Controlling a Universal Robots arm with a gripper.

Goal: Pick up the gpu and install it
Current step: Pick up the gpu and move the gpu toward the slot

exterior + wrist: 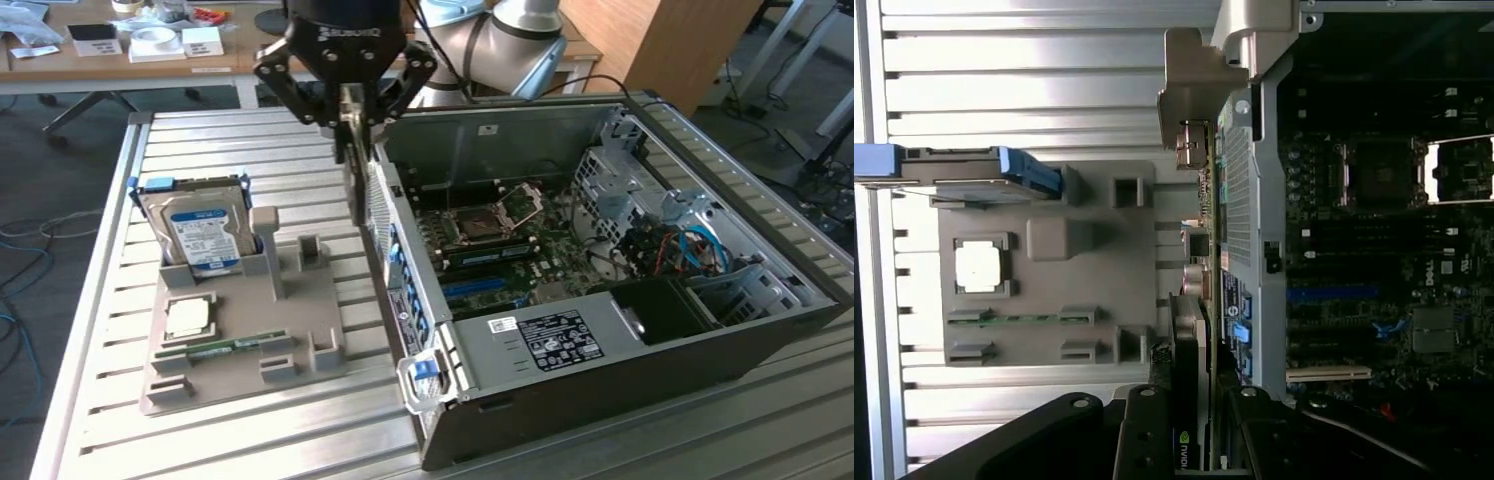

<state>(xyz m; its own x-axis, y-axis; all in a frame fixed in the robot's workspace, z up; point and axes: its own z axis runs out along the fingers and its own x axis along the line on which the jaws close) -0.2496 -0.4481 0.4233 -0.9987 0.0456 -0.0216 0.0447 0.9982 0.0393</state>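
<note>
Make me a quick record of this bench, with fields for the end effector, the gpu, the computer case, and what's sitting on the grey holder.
end effector: shut on the gpu, gripping its upper edge
gpu: on edge, hanging in the air between the grey holder and the computer case wall; not seated
computer case: lying on its side, open, motherboard exposed
grey holder: hard drive standing in a slot; processor chip lying flat; RAM stick standing on its long edge

The gpu [355, 170] between parts tray [227, 375] and computer case [601, 345] on table [227, 135]
</note>
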